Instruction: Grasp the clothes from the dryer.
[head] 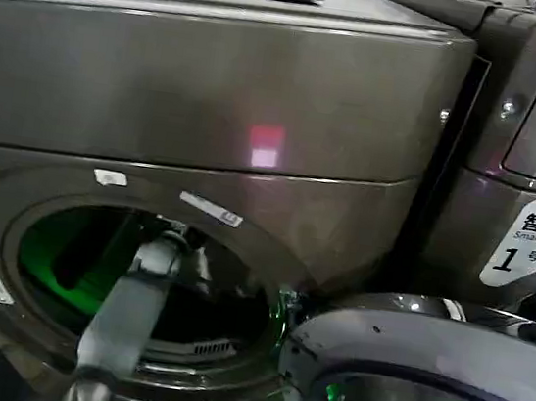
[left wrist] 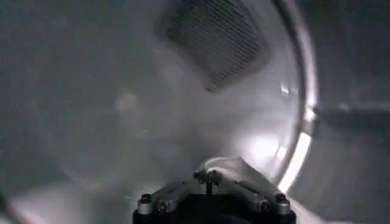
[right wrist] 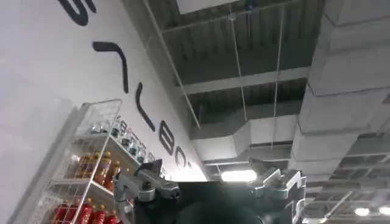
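Metalwork of the left gripper lies nearest in the left wrist view, deep inside the drum of the dryer; its fingertips are in view at the picture's bottom edge, drawn together. Right against it sits a pale rounded lump, too dim to tell whether it is the clothes or a part of the tool. Beyond the lump curves the smooth grey drum wall, with a dark perforated vent patch farther in and a bright rim to one side. The head view shows what the wrist camera cannot: the left arm runs up from below through the porthole, its end lost in the dark drum, where a green glow lies on the inner wall. Just right of the porthole the door stands swung open, partly cut off. Farther right of the porthole, a neighbouring machine bears a white label with a "1". The right gripper is well away from the porthole, pointing up at a ceiling and a wire shelf of bottles; its state cannot be told
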Controlling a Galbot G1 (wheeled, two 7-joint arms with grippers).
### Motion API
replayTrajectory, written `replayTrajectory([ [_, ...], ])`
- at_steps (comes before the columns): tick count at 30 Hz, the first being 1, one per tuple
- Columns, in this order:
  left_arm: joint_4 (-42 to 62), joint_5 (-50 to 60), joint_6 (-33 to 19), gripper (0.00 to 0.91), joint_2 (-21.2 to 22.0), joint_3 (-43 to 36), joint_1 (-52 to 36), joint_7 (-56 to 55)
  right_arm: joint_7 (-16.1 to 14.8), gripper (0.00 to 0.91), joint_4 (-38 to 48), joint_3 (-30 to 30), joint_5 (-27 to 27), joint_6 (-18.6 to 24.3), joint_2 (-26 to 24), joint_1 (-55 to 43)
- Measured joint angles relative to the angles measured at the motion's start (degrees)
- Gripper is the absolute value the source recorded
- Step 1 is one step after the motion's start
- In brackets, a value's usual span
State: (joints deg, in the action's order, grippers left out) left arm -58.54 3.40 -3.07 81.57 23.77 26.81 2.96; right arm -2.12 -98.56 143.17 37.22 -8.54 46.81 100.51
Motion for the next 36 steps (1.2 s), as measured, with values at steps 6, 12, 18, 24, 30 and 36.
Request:
replayTrajectory([
  [6, -5.2, -2.1, -3.4, 0.000, 1.5, 1.6, 4.0, -6.2, -0.3, 0.907, 0.5, 0.7, -0.3, 0.8, -0.1, 0.5],
  [12, -7.7, -3.0, -4.9, 0.000, 2.6, 1.7, 5.4, -9.1, -0.5, 0.907, 0.9, 1.2, -0.3, 1.5, 0.0, 0.7],
  [18, -9.0, -3.8, -5.6, 0.000, 2.7, 2.0, 5.9, -10.6, -0.8, 0.907, 1.1, 1.4, -0.5, 1.8, -0.1, 0.7],
  [24, -9.7, -4.3, -5.9, 0.000, 2.8, 2.0, 6.6, -10.9, -1.0, 0.907, 1.1, 1.6, -0.7, 2.0, -0.1, 0.6],
  [30, -10.2, -4.5, -5.9, 0.000, 2.8, 1.7, 7.1, -10.8, -1.1, 0.907, 1.2, 2.2, -1.0, 1.6, -0.1, 0.9],
  [36, -10.8, -5.1, -5.9, 0.000, 2.3, 1.3, 7.5, -9.9, -1.3, 0.907, 1.2, 2.4, -1.0, 1.4, 0.0, 1.0],
])
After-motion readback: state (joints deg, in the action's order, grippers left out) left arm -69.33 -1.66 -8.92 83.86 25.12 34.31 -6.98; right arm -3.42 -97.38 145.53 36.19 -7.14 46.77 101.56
